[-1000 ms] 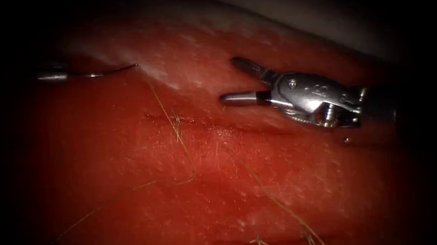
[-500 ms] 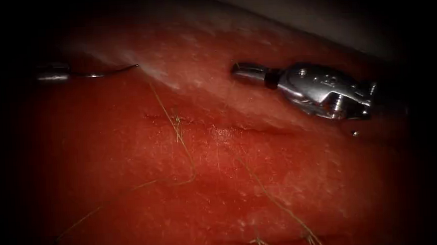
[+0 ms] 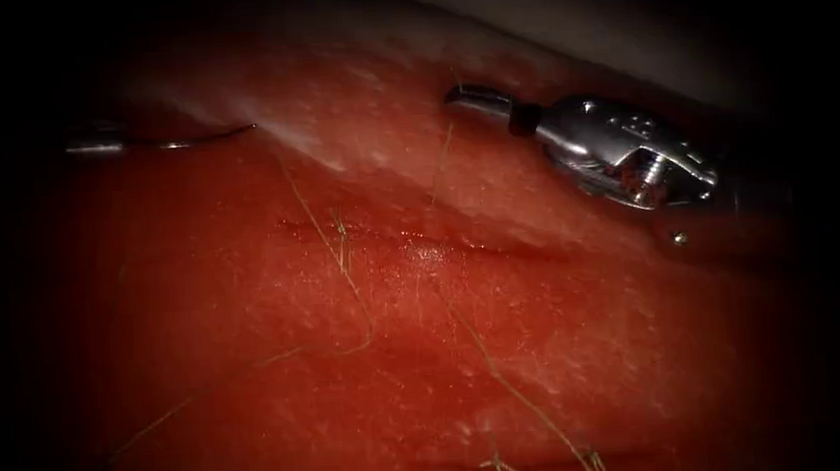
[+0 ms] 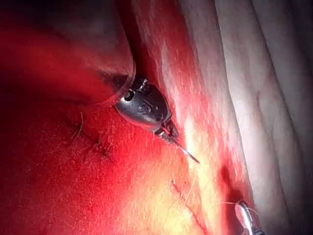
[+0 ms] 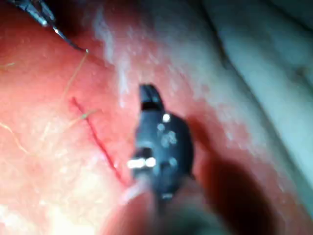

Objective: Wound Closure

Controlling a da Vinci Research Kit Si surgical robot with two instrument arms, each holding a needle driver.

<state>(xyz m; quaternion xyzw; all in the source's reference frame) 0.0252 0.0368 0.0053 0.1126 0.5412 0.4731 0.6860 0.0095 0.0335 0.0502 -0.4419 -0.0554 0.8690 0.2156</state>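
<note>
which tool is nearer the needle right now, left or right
Left. The left tool holds the needle toward its point end, clear of the tissue. The right tool sits well off to the right, shut on a thread.

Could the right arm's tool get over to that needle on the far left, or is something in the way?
Probably yes. Open tissue lies between the right tool and the needle, with just loose thread on the surface. But the left tool holds the needle's far end, and the right tool seems shut on thread.

Surgical practice bench: cut pork tissue (image 3: 251,302), loose thread (image 3: 350,277), pale drape (image 4: 279,98) behind.
</note>
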